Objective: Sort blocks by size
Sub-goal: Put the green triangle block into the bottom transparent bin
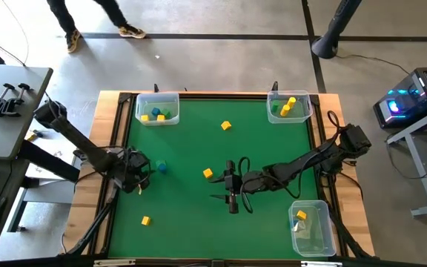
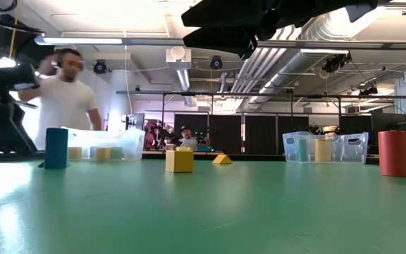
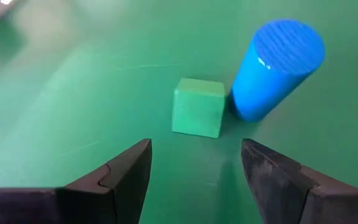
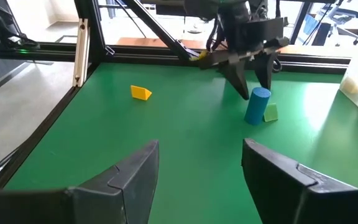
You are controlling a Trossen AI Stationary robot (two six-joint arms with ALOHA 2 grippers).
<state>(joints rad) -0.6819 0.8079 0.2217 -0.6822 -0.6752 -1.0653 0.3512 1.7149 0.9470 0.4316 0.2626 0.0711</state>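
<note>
- Several blocks already sit in the corner bins [image 1: 158, 97]; others lie loose on the bench [image 1: 191, 193].
- Left hand [image 3: 194, 180], released, hangs above a green cube [image 3: 197, 107] beside a blue cylinder [image 3: 278, 61].
- Right hand [image 4: 201, 168], released, waits mid-bench.

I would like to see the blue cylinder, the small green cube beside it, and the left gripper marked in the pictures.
blue cylinder [image 3: 278, 68]: left wrist view, on its side wall.
green cube [image 3: 197, 109]: left wrist view, on its front face.
left gripper [image 3: 194, 171]: left wrist view, midway between its open fingertips.
</note>
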